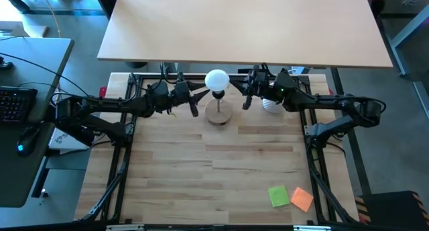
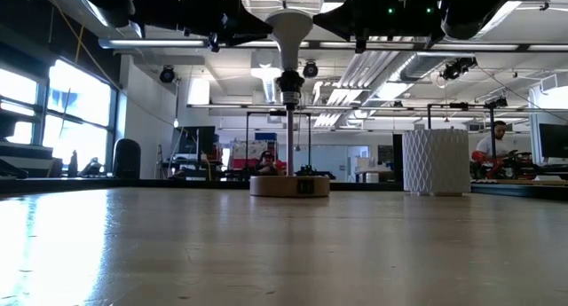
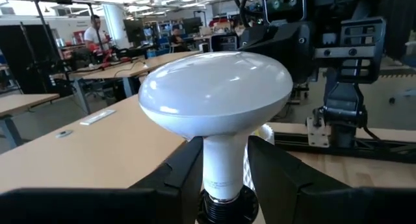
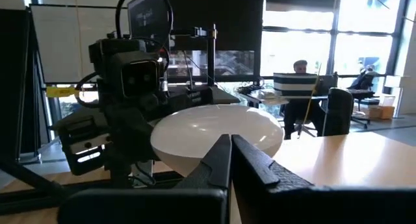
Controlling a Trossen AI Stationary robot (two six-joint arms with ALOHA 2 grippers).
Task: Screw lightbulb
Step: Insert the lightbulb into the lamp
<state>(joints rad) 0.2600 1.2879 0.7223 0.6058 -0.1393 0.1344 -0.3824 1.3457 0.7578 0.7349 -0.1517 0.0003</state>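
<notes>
Right up close in the left wrist view we have the lightbulb [image 3: 218, 97], its white dome filling our sight and its neck running down between the left claw's [image 3: 224, 175] two dark fingers [image 3: 185, 175], which sit part open just short of the bulb, not holding it. From above, we see the bulb standing upright on the round wooden lamp base [image 1: 218, 114] at the far middle of the bench [image 1: 221, 171], with the left claw reaching in from its side. On the other side we have the right claw [image 1: 247, 97], pinched fully shut on nothing, just beside the bulb's dome and not gripping it. A white ribbed cup [image 2: 435, 161] stands on the bench near the right arm. Down at the near right corner, we spot a green note [image 1: 279, 196] and an orange note [image 1: 302, 199] lying side by side.
</notes>
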